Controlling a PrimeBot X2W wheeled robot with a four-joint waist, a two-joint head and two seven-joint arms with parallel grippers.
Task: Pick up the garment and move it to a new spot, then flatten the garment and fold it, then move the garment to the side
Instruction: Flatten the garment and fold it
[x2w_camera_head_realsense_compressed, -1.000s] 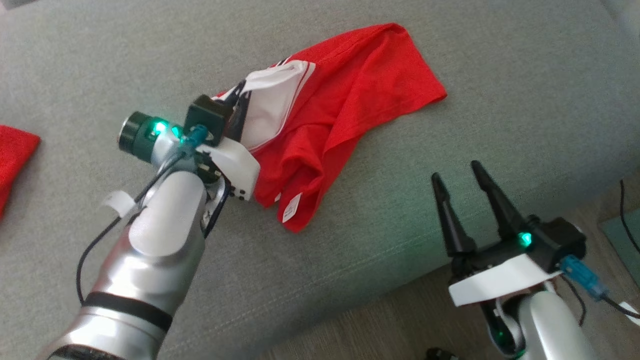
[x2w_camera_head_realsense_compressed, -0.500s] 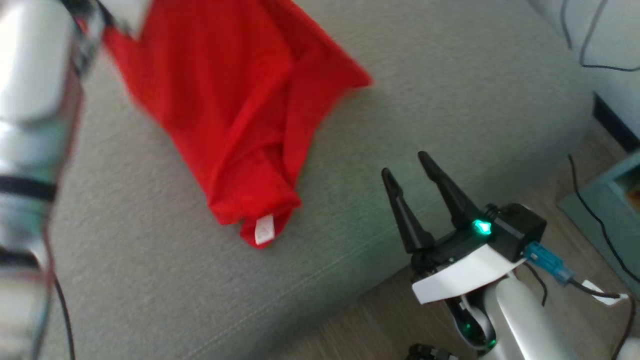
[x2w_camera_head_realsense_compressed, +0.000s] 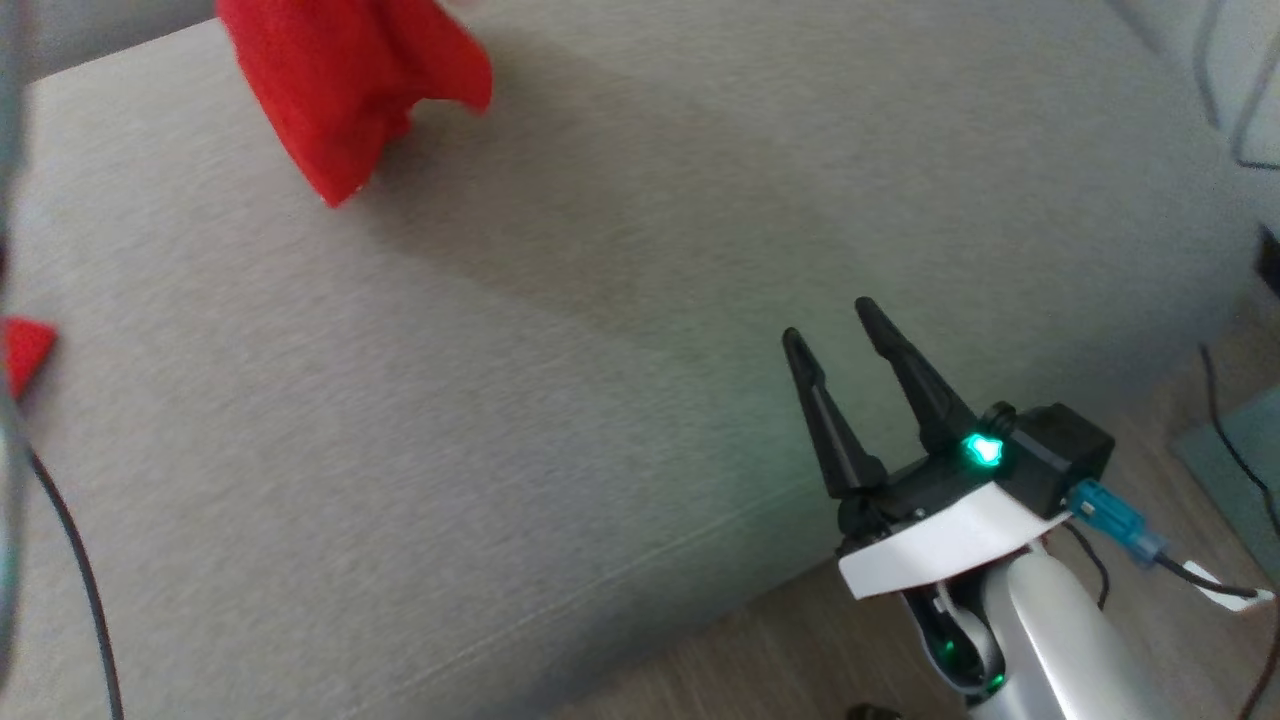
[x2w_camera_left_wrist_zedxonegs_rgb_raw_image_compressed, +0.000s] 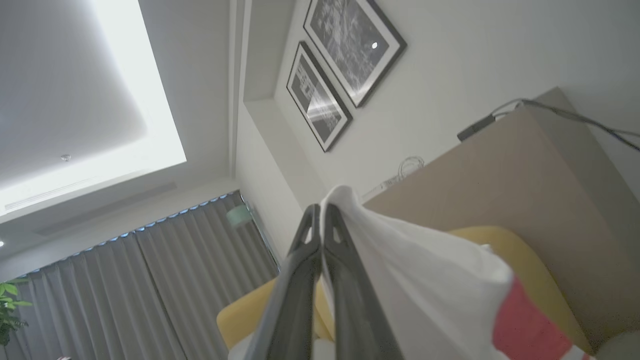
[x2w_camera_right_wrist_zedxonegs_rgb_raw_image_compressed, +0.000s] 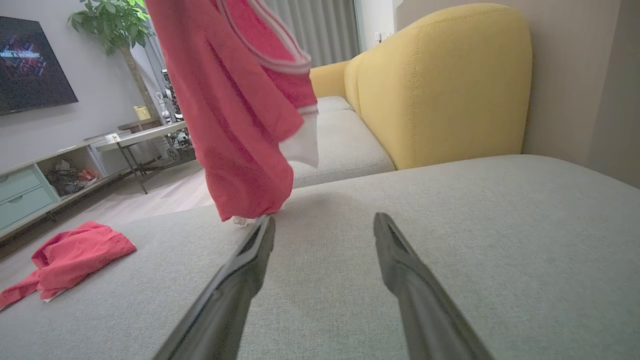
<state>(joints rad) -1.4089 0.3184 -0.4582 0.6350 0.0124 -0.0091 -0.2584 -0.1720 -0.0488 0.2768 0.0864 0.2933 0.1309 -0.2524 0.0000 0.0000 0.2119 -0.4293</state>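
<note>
Nearest, at 4 o'clock in the head view, the right claw (x2w_camera_head_realsense_compressed: 828, 322) hangs over the front edge of the grey sofa seat (x2w_camera_head_realsense_compressed: 600, 350). Its two fingers are spread wide and it has hold of nothing.

Farther off, at 11 o'clock, the red garment (x2w_camera_head_realsense_compressed: 340, 90) hangs in the air. The left wrist view shows the left claw (x2w_camera_left_wrist_zedxonegs_rgb_raw_image_compressed: 321, 210) pointing up toward the ceiling, pinched tight on the garment's white panel. From the right wrist view the lowest hem sits at or just above the seat; I cannot tell if it touches. Another red cloth (x2w_camera_right_wrist_zedxonegs_rgb_raw_image_compressed: 75, 250) lies on the seat at 8 o'clock in that view, well apart. The yellow sofa back (x2w_camera_right_wrist_zedxonegs_rgb_raw_image_compressed: 440, 85) stands beyond.

This looks like the first step: the garment is lifted and on its way to a new spot. Next it probably needs lowering onto open seat, away from the other cloth. The free right claw could then take a second edge to spread it flat.
</note>
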